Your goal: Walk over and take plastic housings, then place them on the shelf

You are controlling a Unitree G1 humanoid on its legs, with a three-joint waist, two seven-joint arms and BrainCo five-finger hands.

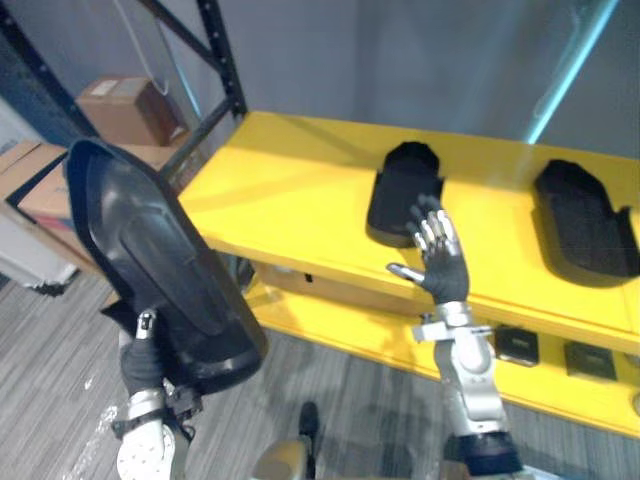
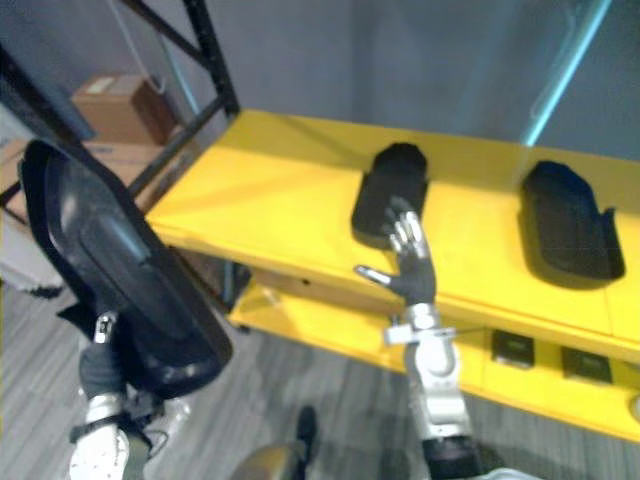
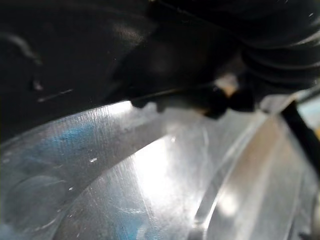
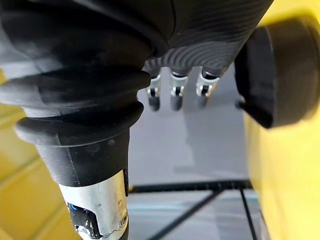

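My left hand (image 1: 142, 362) has its thumb clamped on the front of a big black plastic housing (image 1: 150, 260), other fingers tucked behind it, holding it upright at 8 o'clock. My right hand (image 1: 440, 262) hangs at 4 o'clock, fingers straight, thumb spread, gripping nothing. On the yellow shelf (image 1: 290, 190) lie a second housing (image 1: 403, 190) at 1 o'clock and a third housing (image 1: 585, 220) at 3.

Wall: we see a plain grey wall (image 1: 400, 60) at back.
Floor: grey plank floor (image 1: 60, 340).
Furn.: black rack frame (image 1: 222, 60) w/ diag. brace; yellow shelf (image 1: 290, 190), two tiers.
Storage: cardboard boxes (image 1: 120, 105) behind the frame.
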